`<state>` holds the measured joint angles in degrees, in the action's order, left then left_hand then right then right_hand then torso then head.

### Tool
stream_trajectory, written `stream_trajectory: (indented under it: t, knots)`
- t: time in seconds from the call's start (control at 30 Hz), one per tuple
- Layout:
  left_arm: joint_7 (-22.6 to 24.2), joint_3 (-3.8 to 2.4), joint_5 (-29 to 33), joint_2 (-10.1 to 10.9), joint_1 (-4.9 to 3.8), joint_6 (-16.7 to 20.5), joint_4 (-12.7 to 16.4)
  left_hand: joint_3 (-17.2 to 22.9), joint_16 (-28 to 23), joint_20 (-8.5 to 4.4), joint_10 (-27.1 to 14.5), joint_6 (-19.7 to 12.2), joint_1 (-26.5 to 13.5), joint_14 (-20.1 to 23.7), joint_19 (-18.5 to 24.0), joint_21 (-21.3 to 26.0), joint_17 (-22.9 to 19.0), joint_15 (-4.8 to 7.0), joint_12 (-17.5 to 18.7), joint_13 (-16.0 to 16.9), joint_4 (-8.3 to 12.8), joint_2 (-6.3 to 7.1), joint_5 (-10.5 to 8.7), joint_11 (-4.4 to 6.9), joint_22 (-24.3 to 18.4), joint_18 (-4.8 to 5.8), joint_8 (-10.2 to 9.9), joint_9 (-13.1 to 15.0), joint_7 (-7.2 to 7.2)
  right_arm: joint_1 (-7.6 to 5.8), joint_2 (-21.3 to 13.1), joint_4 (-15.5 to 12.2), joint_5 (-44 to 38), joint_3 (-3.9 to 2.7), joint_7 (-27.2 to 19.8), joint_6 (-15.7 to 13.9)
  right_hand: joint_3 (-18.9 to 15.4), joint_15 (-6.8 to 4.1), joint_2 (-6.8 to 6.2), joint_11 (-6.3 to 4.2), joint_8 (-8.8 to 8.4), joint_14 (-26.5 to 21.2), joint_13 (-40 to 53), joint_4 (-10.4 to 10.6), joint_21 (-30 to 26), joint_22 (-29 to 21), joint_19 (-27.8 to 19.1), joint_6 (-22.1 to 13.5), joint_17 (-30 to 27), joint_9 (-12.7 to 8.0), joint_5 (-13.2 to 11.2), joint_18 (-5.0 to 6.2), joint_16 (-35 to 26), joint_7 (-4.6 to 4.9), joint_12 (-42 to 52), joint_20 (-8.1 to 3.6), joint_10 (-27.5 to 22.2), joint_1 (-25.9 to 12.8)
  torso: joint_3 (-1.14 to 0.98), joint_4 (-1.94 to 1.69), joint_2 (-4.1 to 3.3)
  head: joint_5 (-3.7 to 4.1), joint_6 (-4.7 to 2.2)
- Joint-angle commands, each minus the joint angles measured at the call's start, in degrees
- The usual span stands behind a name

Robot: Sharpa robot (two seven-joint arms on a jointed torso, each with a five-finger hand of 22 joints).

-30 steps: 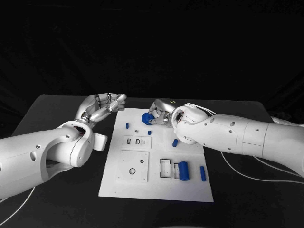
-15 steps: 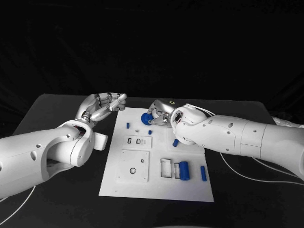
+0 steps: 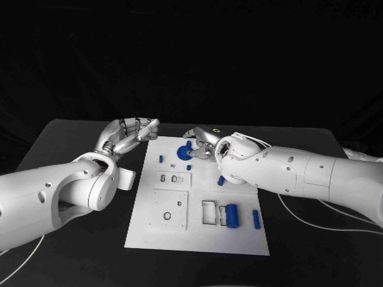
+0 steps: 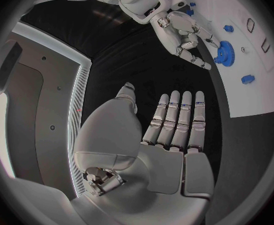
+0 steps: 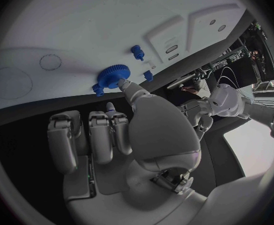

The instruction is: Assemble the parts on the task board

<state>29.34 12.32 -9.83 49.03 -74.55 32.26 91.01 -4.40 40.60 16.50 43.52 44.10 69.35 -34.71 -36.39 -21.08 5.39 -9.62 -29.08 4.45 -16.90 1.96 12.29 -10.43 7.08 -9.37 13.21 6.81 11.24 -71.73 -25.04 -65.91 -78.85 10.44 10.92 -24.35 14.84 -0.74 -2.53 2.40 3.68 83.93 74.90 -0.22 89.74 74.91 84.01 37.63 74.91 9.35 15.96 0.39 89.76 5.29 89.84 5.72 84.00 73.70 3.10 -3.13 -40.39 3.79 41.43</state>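
Your right hand [image 3: 202,141] is opening to let go of the blue gear [image 3: 185,152] at the far end of the board [image 3: 243,239]. Your left hand [image 3: 129,133] hovers just off the board's left edge, empty, fingers half bent and side by side.

From my seat, the far end of the task board [image 3: 243,239] is crowded: right hand [image 3: 202,141] sits over the blue gear [image 3: 185,152], left hand [image 3: 131,133] hovers just off the board's far left corner. Near end has open room above it, just low blue pegs [image 3: 232,214] lying there.
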Motion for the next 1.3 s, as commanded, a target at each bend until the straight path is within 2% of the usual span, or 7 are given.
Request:
stream_trajectory:
  t: [0.03,0.37,0.53,0.67,0.9,1.07,1.3]
  knots:
    - [0.51,-0.05,-0.21,-0.2,-0.09,-0.17,0.07,0.12,-0.34,0.02,-0.23,-0.45,-0.13,0.31,0.45,0.22,0.06,-0.11,0.09,0.06,0.16,-0.53,0.02,-0.01,-0.09,-0.85,0.11,0.06,1.66,0.02,-0.93,-1.21,0.16,0.0,-1.63,-3.89,-0.58,-0.61,-0.5,-0.47,0.38,6.07,15.1,0.17,0.26,15.09,5.99,2.04,15.09,0.44,-0.46,-0.39,0.24,-0.02,0.16,-0.47,6.0,-0.47,0.01,0.03,-0.03,-0.05,-0.15]
    - [0.61,-0.04,-0.21,-1.03,-0.08,-0.34,-0.97,0.12,-0.34,0.02,-0.23,-0.45,-0.13,0.31,0.45,0.22,0.06,-0.11,0.09,0.06,0.16,-0.53,0.02,-0.01,-0.09,-0.85,0.11,0.06,1.66,-2.26,-8.54,-10.37,8.28,0.0,-6.26,-8.57,-2.9,-0.14,0.43,0.57,4.02,6.07,15.1,3.56,0.26,15.09,5.99,10.92,15.09,1.87,-3.16,-0.39,0.24,1.23,0.16,-0.35,6.0,-4.75,-0.11,0.21,0.12,-0.45,-0.41]
    - [0.78,-0.02,-0.21,-2.06,-0.02,-0.52,-2.16,0.09,-0.34,0.02,-0.21,-0.47,-0.04,0.3,0.44,0.22,0.07,-0.1,0.09,0.07,0.16,-0.61,0.07,-0.01,-0.1,-0.85,0.18,0.08,1.65,-4.12,-14.75,-15.96,13.55,0.02,-8.07,-6.96,-3.48,0.51,1.95,0.08,4.04,6.07,15.1,5.22,0.26,15.09,5.99,13.26,15.09,1.81,-10.01,-0.39,0.24,1.38,0.16,0.33,6.0,-5.36,-0.14,0.28,0.54,-0.32,-0.29]
    - [1.07,0.0,-0.24,-3.24,0.26,-0.81,-3.49,0.09,-0.34,0.02,-0.21,-0.49,-0.01,0.31,0.44,0.22,0.08,-0.1,0.09,0.07,0.16,-0.64,0.08,-0.01,-0.11,-0.85,0.2,0.09,1.65,-4.87,-19.73,-19.09,15.91,0.06,-9.62,-5.95,-3.77,0.23,2.45,-0.39,3.24,6.07,15.1,5.6,0.26,15.09,5.99,13.35,15.09,1.38,-12.15,-0.39,0.24,0.64,0.16,0.24,6.0,-4.36,-0.37,0.48,0.86,-0.07,-0.32]
    - [1.42,0.02,-0.36,-4.08,1.11,-1.49,-4.98,0.12,-0.36,0.02,-0.29,-0.65,0.25,0.34,0.47,0.24,0.1,-0.11,0.14,0.07,0.19,-0.87,0.17,-0.03,-0.14,-0.84,0.26,0.1,1.68,-3.59,-26.1,-21.51,18.59,0.14,-12.24,-5.61,-4.04,-0.44,2.2,-1.17,1.77,6.07,15.1,4.98,0.26,15.09,5.99,12.76,15.09,0.46,-11.52,-0.39,0.24,-0.27,0.16,-0.33,6.0,-1.54,-1.14,1.22,1.11,1.3,-0.45]
    - [1.53,0.02,-0.4,-4.32,1.57,-1.72,-5.57,0.12,-0.37,0.03,-0.32,-0.71,0.32,0.37,0.49,0.25,0.1,-0.12,0.16,0.07,0.19,-0.93,0.19,-0.04,-0.16,-0.83,0.28,0.1,1.68,-2.52,-28.98,-21.45,19.1,0.28,-12.73,-5.41,-4.38,-0.8,2.02,-1.53,1.02,6.07,15.1,5.0,0.26,15.09,5.99,12.21,15.09,0.0,-10.94,-0.39,0.24,-0.89,0.16,-0.65,6.0,-0.97,-1.25,1.42,1.43,3.0,-0.1]
    - [1.57,0.02,-0.41,-4.32,1.96,-1.86,-5.83,0.11,-0.39,0.03,-0.39,-0.82,0.45,0.41,0.52,0.27,0.11,-0.14,0.19,0.07,0.19,-1.03,0.24,-0.06,-0.18,-0.82,0.3,0.11,1.71,-0.86,-30.53,-20.03,19.44,0.36,-13.37,-5.28,-4.51,-1.43,2.15,-2.08,0.59,6.07,15.1,4.8,0.26,15.09,5.99,12.39,15.09,-0.4,-10.89,-0.39,0.24,-1.83,0.16,-1.23,6.0,0.18,-1.36,1.58,1.38,3.72,0.04]
